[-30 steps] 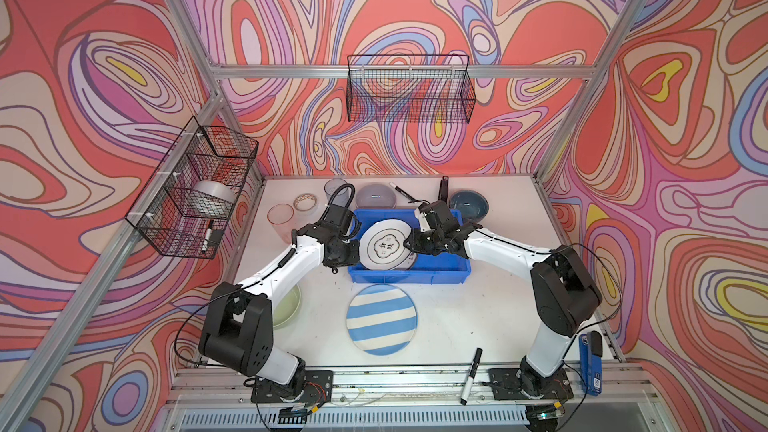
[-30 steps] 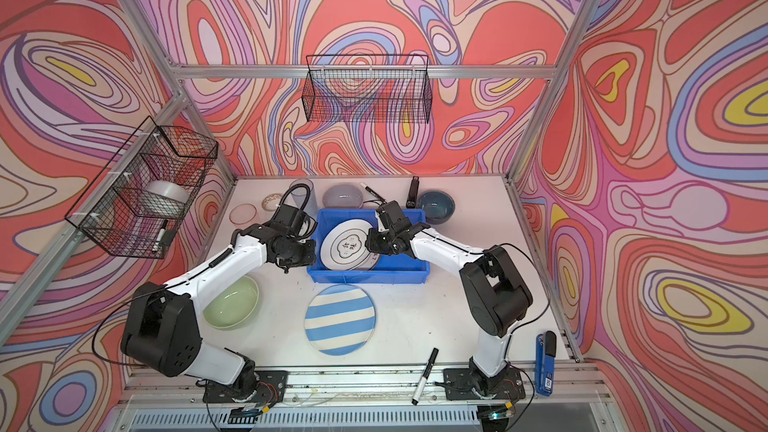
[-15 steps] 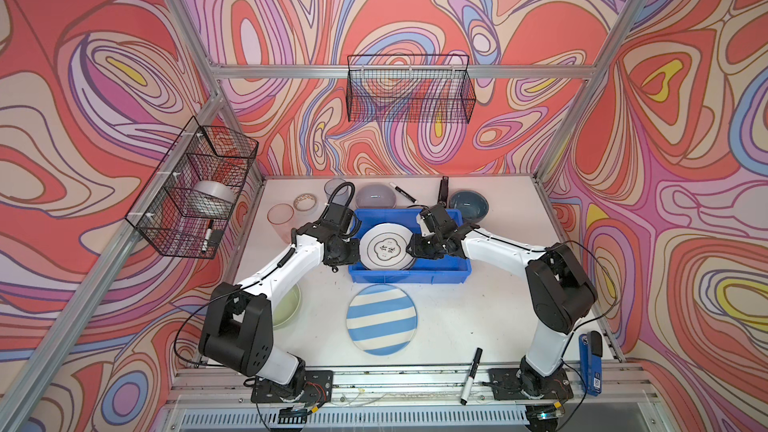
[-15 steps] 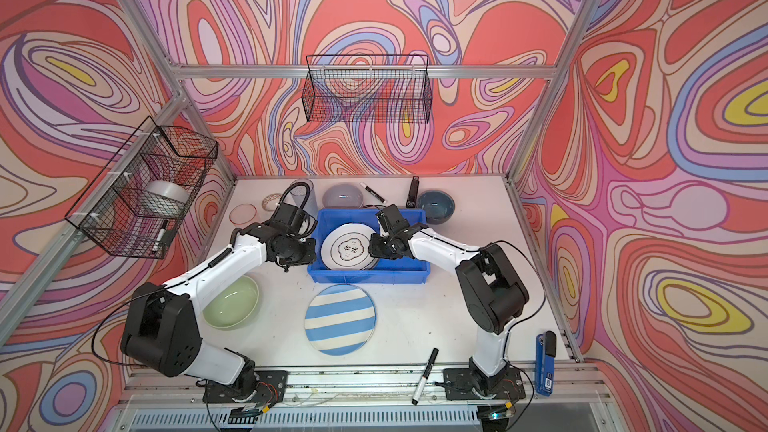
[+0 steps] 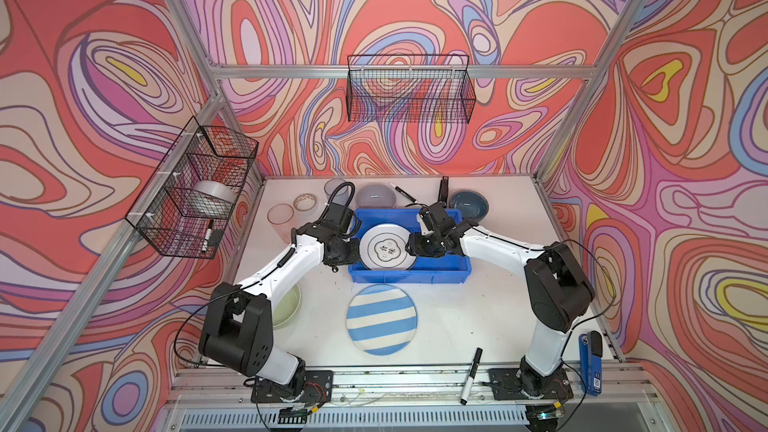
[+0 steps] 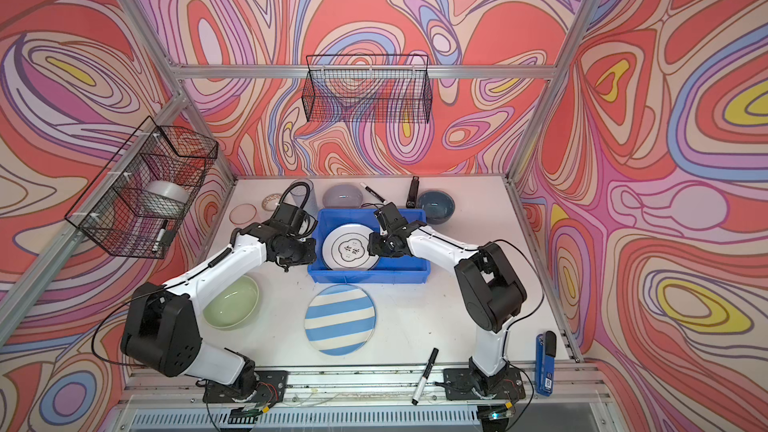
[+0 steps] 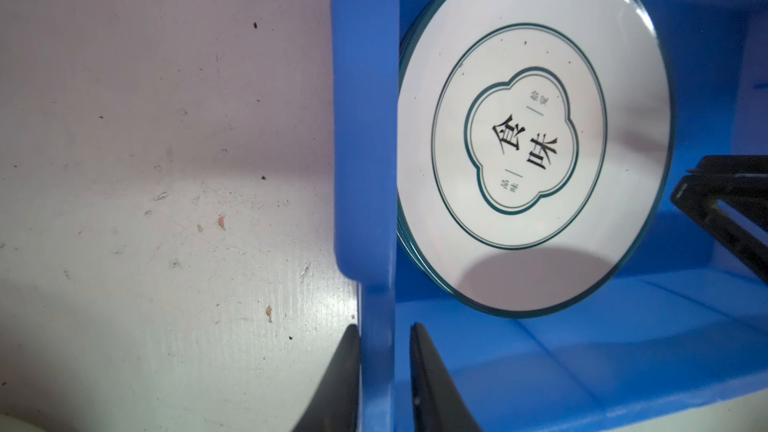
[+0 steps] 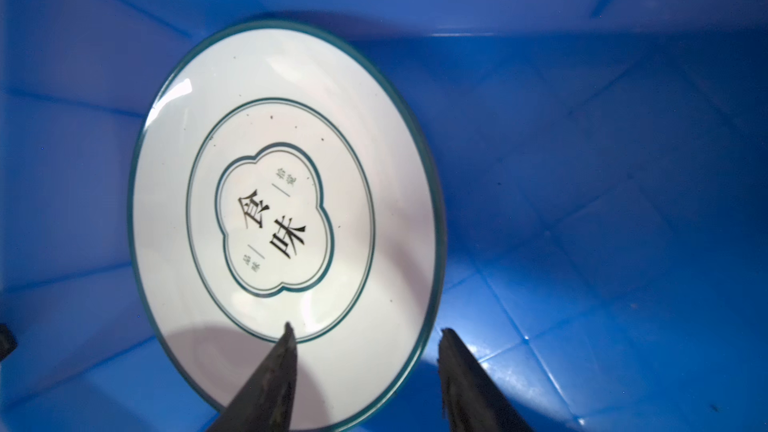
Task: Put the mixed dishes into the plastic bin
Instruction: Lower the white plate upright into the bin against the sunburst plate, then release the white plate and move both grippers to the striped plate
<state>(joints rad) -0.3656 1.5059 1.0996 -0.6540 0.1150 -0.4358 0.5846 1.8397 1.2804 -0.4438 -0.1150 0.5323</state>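
Observation:
The blue plastic bin (image 5: 409,274) (image 6: 368,276) stands mid-table. Inside it a teal-rimmed lettered plate (image 5: 388,247) (image 8: 274,184) lies about flat on other plates in the bin's left part. My right gripper (image 8: 368,332) (image 5: 413,245) is open inside the bin, one finger over the plate's face and one beyond its rim, not clamping it. My left gripper (image 7: 384,351) (image 5: 353,249) is shut on the bin's left wall (image 7: 365,160). On the table lie a blue-white striped plate (image 5: 381,320), green bowl (image 5: 286,305), lavender bowl (image 5: 375,196), dark blue bowl (image 5: 468,204), pink tumbler (image 5: 280,214) and bluish tumbler (image 5: 334,189).
A marker (image 5: 471,376) lies at the front edge and another (image 5: 401,192) at the back beside the lavender bowl. Black wire baskets hang on the left wall (image 5: 195,189) and back wall (image 5: 409,91). A blue-black device (image 5: 592,361) sits at the front right.
My right gripper's jaws have spread apart and let go of the lettered plate, which now rests lower in the bin. The left gripper has kept its hold on the bin wall.

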